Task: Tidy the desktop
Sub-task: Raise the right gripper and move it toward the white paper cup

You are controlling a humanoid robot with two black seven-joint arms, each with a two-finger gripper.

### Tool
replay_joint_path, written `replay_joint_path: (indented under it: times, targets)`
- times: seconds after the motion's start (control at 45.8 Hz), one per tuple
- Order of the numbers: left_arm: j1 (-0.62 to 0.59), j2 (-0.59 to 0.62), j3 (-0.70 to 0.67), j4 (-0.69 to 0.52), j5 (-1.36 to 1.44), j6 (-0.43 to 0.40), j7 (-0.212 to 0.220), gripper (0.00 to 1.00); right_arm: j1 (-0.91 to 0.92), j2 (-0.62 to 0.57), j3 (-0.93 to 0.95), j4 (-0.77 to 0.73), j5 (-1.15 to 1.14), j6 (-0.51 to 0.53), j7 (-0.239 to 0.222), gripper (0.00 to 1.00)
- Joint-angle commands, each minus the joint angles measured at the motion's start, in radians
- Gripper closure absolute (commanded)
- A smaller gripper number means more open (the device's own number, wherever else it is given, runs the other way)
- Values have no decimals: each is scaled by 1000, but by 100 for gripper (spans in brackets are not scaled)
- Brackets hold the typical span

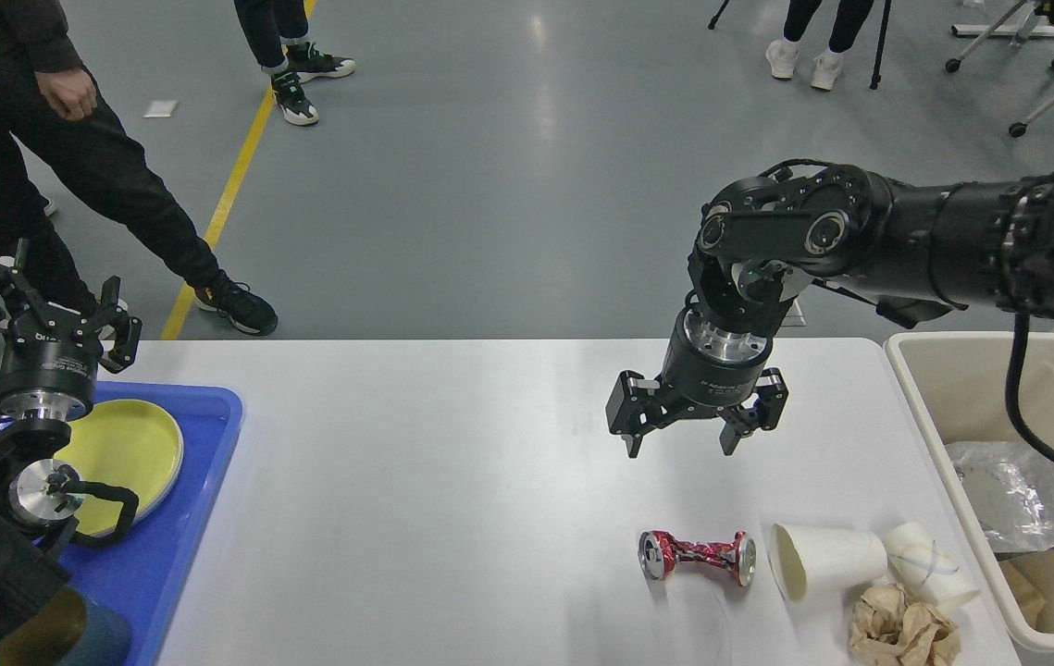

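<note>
Table point(452, 481) filling the frame's lower centre, crushed red can point(697, 557), paper cups and crumpled paper at lower right, right gripper point(682, 448) above can, fingers spread, empty, left gripper point(45, 301) spread at left edge.

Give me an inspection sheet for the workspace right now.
Surface: white desktop, middle bare.
Job's things: crushed red can, tipped paper cup, second cup, crumpled brown paper, all near the right front corner.
Clutter: blue tray holding a yellow plate; beige bin with silvery wrapping.
Grippers: right tool open, above the can, empty; left tool open, raised over the tray.
Cables: black cable hanging over the bin.
Surroundings: people standing on the grey floor behind.
</note>
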Motion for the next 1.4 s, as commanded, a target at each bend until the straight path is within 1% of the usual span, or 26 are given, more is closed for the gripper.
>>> replay_joint_path:
  times: [0.0, 0.153, 0.393, 0.59, 0.787, 0.874, 1.137, 1.268, 1.377]
  targets:
    - [0, 0, 0, 0, 0, 0, 0, 4, -45, -8, 8, -56, 6, -52, 0, 0]
    - [0, 0, 0, 0, 0, -1, 0, 4, -85, -34, 4, -72, 9, -72, 0, 0]
    - [0, 0, 0, 0, 0, 0, 0, 4, -117, -61, -13, -66, 14, -74, 0, 0]
    - [0, 0, 0, 0, 0, 0, 0, 4, -134, -140, -16, -59, 12, -66, 0, 0]
    - [0, 0, 0, 0, 0, 0, 0, 4, -222, -201, -21, -65, 0, -69, 0, 0]
    - [0, 0, 0, 0, 0, 0, 0, 4, -263, -224, -6, -72, 11, -94, 3, 0]
    - [0, 0, 0, 0, 0, 0, 0, 4, -334, -304, 5, -62, 83, -270, 8, 0]
    - [0, 0, 0, 0, 0, 0, 0, 4, -335, -353, 4, -59, 193, -281, 8, 0]
    - [0, 0, 0, 0, 0, 0, 0, 4, -367, -364, 10, -59, 218, -292, 8, 0]
